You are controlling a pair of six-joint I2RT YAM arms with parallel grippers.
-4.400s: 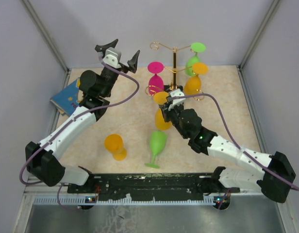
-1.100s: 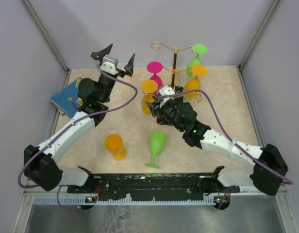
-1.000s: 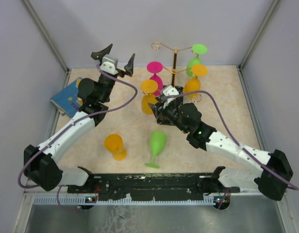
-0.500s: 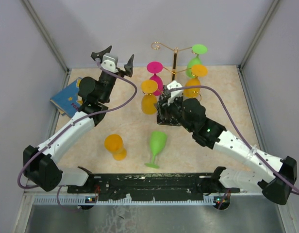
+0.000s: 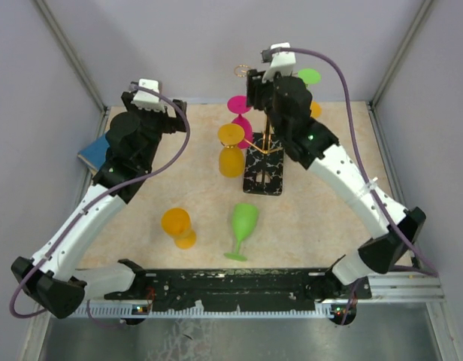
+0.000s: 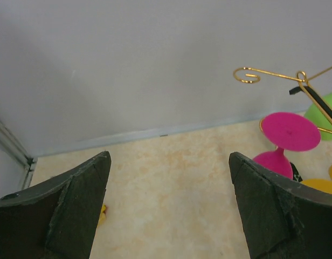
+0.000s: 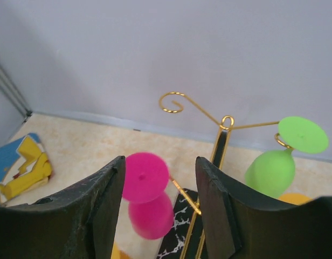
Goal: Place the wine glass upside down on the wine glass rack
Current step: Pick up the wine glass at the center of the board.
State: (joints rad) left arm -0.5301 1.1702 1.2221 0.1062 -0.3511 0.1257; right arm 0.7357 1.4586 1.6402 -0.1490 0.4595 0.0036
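Plainly, the orange wine glass (image 5: 231, 150) hangs on the wine glass rack (image 5: 263, 173) with its foot up and its bowl down. It sits on the rack's left side, low on the gold wire and just left of the black marbled base. Neither tool touches it.

The right tool (image 7: 159, 167) is high up, close to the top of the rack, with its jaws spread partway and nothing between them. Through the gap, its wrist view shows the rack's upper left spiral and the gold stem. It also shows a pink glass (image 7: 150, 208) hung upside down, likewise on the rack's left side. A green glass (image 7: 271, 172) hangs upside down from the rack's upper right arm. Another patch of orange shows on the rack's right side, mostly hidden behind the right arm, so I cannot tell how it sits.

The left tool (image 6: 168, 162) is well to the left of the rack, above the worktop (image 5: 314, 218). Its jaws are spread wide and hold nothing. It faces the back wall (image 6: 155, 54), and the rack's left spiral and the pink glass sit at the right edge of its view.

In front of the rack's base, a loose green glass (image 5: 243, 226) lies on its side on the worktop with its bowl toward the rack. Further left of it is a loose orange glass (image 5: 179, 227); I cannot tell whether it is upright or on its side. A blue card (image 7: 20, 164) with a yellow figure lies far to the left of the rack.
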